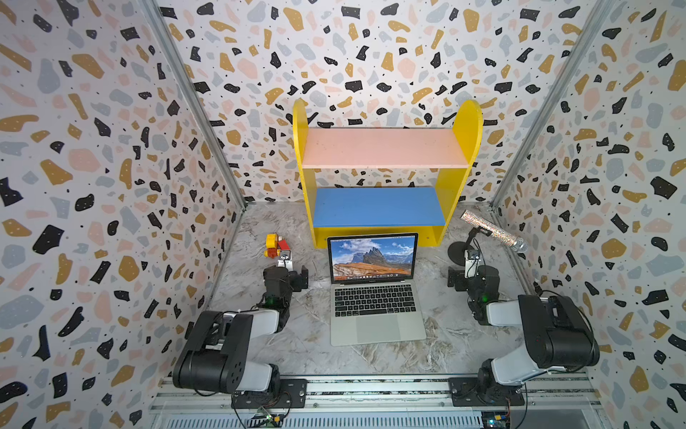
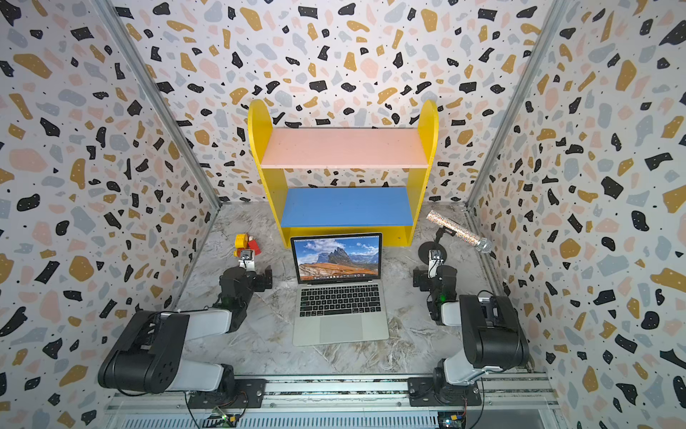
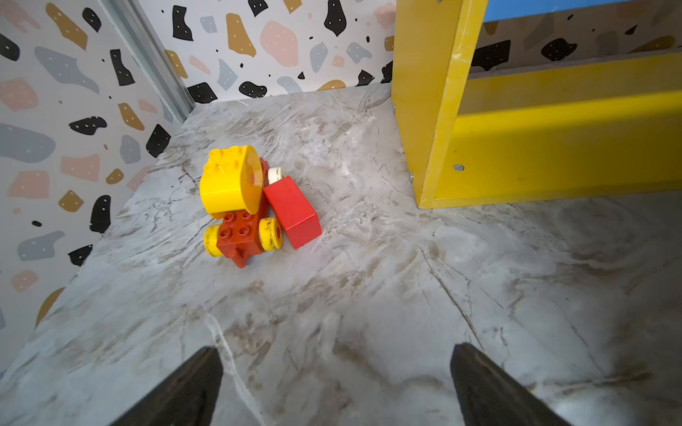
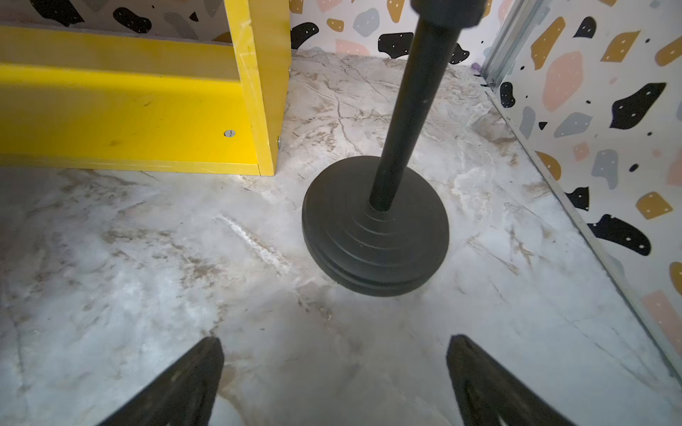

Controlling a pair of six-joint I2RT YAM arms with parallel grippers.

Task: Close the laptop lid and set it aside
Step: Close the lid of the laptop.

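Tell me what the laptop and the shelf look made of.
The laptop: likely matte silver-grey metal, judging by its even dull sheen. The shelf: probably painted wood or board, with flat coloured panels and visible screw heads.

Laptop lid [image 1: 372, 258] — outer face hidden.

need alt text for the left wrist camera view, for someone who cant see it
A small toy vehicle of red and yellow building blocks lies on a grey marble-patterned table, ahead of the left gripper, whose jaws stand open and empty. The foot of a yellow shelf unit stands apart from the toy, with terrazzo-print walls behind.
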